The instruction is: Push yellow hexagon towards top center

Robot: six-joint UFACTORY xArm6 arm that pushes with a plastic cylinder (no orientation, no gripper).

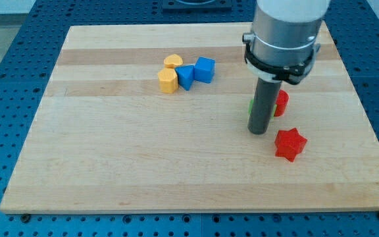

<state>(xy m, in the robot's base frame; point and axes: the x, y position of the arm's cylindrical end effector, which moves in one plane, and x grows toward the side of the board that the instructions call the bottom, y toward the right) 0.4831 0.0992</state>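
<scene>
The yellow hexagon sits left of centre in the upper half of the wooden board. It touches a blue block on its right. A second yellow block, heart-like in shape, lies just above it, and a blue cube is at the right end of this cluster. My tip rests on the board well to the right of and below the hexagon, apart from it.
A red star lies just right of and below my tip. A red block and a sliver of a green block show on either side of the rod, mostly hidden. The arm's grey body covers the top right.
</scene>
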